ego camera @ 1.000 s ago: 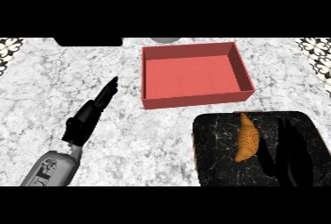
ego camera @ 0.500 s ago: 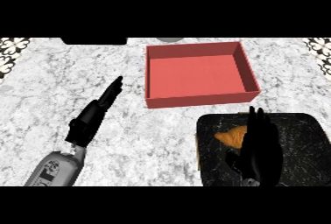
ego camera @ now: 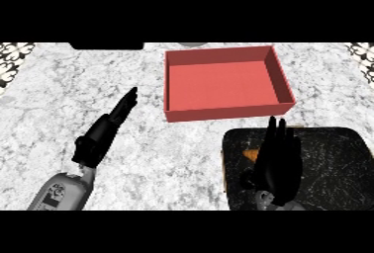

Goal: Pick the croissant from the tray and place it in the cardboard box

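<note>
Change: right robot hand, fingers straight and apart, has moved in over the croissant.
Croissant: on the tray, mostly hidden.
Box: empty, just beyond.
Left robot hand: open, held above the counter.

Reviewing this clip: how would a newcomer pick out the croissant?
Find the dark tray at the counter's lower right, below the red box. The right hand lies over it. The croissant is the orange sliver peeking out left of that hand, the tray's only orange thing.
</note>
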Action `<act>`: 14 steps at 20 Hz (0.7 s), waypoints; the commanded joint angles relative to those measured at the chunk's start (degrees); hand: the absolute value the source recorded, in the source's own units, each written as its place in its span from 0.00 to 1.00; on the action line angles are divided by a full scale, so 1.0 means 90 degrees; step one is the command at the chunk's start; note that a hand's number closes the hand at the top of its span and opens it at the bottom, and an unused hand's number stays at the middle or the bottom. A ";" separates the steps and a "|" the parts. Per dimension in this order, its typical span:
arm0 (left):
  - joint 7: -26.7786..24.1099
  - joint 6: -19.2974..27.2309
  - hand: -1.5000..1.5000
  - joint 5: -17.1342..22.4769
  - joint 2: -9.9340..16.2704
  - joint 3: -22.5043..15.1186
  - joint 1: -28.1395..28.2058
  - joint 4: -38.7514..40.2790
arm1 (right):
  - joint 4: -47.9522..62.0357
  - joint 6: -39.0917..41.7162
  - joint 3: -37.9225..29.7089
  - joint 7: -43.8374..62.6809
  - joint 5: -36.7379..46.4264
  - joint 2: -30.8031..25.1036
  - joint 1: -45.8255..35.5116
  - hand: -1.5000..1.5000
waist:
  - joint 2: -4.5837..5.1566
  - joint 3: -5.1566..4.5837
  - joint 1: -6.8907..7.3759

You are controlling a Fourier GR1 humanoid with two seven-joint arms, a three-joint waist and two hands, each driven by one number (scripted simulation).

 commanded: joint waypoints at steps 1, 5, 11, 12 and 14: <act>-0.0404 0.0004 0.50 -0.0159 -0.0012 -0.0002 0.0288 0.0045 | -0.0003 0.0711 -0.0448 0.0916 0.0075 0.0239 -0.0012 0.00 | 0.0007 0.0006 -0.0023; 0.0028 -0.0226 0.50 0.0007 0.0031 0.0170 0.0189 -0.0257 | 0.0067 0.0613 -0.0325 0.0790 0.0471 0.0388 -0.0018 0.00 | 0.0004 0.0011 0.0004; 0.0121 -0.0246 0.50 -0.0136 -0.0254 0.0243 0.0012 -0.0037 | 0.0326 0.0769 -0.0800 0.0369 0.0472 0.0395 -0.0253 0.00 | 0.0010 0.0011 -0.0007; -0.0457 -0.0181 0.50 -0.0302 -0.0275 0.0143 0.0441 0.0068 | 0.0437 0.0398 -0.0265 0.0791 0.0550 0.0396 -0.0088 0.00 | 0.0011 0.0010 0.0015; 0.0055 0.0035 0.50 -0.0520 -0.0492 0.0118 -0.0074 0.0132 | 0.0196 0.0822 -0.0860 0.0198 0.0518 0.0397 0.0024 0.00 | 0.0009 0.0012 -0.0033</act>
